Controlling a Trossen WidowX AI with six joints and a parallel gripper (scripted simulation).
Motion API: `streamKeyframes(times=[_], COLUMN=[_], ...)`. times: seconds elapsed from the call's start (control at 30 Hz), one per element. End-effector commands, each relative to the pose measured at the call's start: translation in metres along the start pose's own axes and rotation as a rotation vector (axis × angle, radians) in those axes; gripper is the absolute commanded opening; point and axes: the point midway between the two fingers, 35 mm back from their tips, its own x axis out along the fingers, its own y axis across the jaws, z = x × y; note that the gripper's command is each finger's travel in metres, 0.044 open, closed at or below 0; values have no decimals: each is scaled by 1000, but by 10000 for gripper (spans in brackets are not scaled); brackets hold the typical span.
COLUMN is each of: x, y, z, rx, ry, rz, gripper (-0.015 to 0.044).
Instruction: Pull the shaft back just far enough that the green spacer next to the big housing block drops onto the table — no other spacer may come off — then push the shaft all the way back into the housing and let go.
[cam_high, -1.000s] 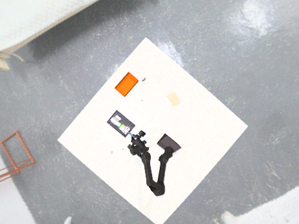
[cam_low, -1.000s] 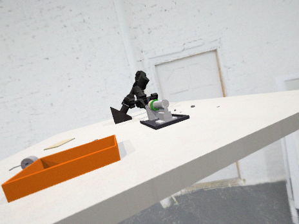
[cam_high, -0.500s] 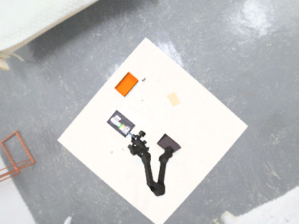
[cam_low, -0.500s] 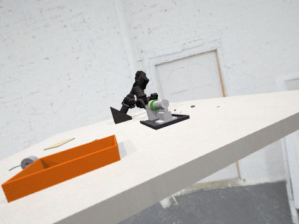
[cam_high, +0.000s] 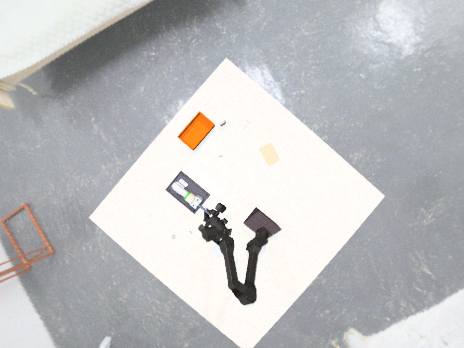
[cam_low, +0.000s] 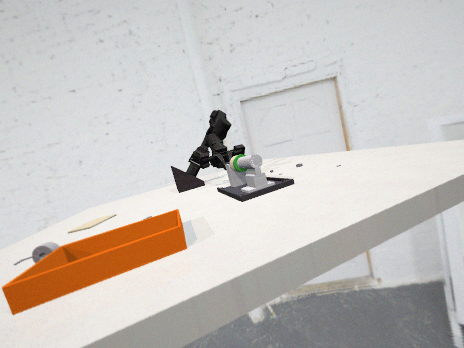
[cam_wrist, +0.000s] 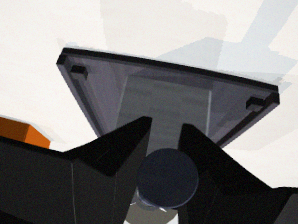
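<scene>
My gripper (cam_high: 208, 213) (cam_wrist: 165, 129) is shut on the shaft, whose round dark blue end (cam_wrist: 167, 177) lies between the fingers in the wrist view. In the top view a short blue length of the shaft (cam_high: 204, 207) shows between gripper and fixture. The fixture stands on a dark base tray (cam_high: 198, 188) (cam_low: 242, 197) (cam_wrist: 102, 80). The green spacer (cam_high: 188, 196) (cam_low: 239, 163) is up on the shaft line, between a pale spacer (cam_high: 191, 198) (cam_low: 232, 162) and a whitish cylinder (cam_high: 179, 188) (cam_low: 250, 161). The shaft inside the rings is hidden.
An orange box (cam_high: 196, 131) (cam_low: 100, 260) (cam_wrist: 37, 136) stands beyond the fixture. A dark angled plate (cam_high: 262, 220) (cam_low: 186, 181) stands beside the arm. A beige sheet (cam_high: 269, 154) (cam_low: 92, 223) and a small grey roll (cam_high: 223, 123) (cam_low: 45, 251) lie on the table.
</scene>
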Motion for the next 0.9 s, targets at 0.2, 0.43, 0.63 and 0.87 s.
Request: streamKeyframes(times=[0.2,0.43,0.63,0.87], x=[-1,-2,-2,-3], y=[0,0,0,0], z=[1,1,2,2], rx=[3,3,3,3], ry=[1,1,1,1], rz=[-1,-1,-1,-1], gripper=[0,0,0,0])
